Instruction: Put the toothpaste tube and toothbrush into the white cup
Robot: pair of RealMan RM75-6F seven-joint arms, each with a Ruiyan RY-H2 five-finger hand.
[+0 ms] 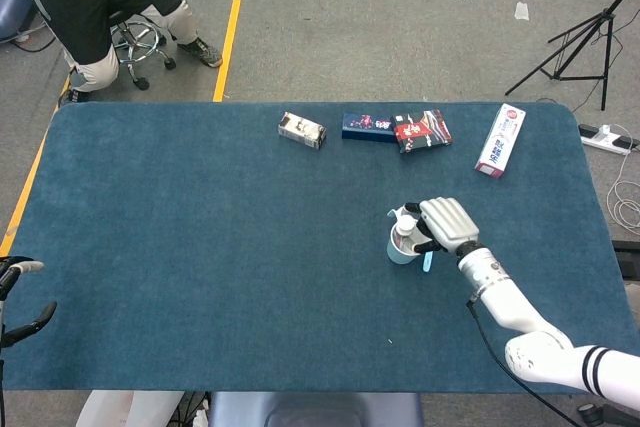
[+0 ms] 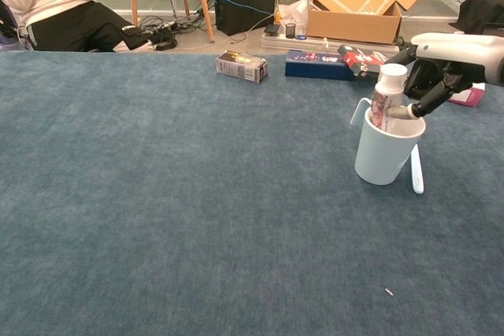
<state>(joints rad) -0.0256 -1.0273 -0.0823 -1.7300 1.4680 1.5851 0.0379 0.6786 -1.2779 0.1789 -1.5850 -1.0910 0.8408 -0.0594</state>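
Note:
The white cup (image 1: 401, 248) (image 2: 385, 149) stands right of the table's middle. The toothpaste tube (image 2: 383, 103) stands nearly upright inside it, white cap up, its lower part hidden by the cup wall. My right hand (image 1: 444, 226) (image 2: 442, 63) is just right of the cup, with its fingertips (image 2: 415, 108) holding the tube below the cap. The pale blue toothbrush (image 1: 427, 262) (image 2: 416, 169) lies on the cloth against the cup's right side. At the table's front left edge, my left hand (image 1: 18, 294) holds nothing and its fingers are apart.
Along the far edge lie a small grey box (image 1: 302, 130) (image 2: 242, 66), a dark blue box (image 1: 367, 126) (image 2: 318, 64), a red-black box (image 1: 423, 131) (image 2: 370, 60) and a white-pink box (image 1: 500, 140). A person sits on a stool beyond the far left corner.

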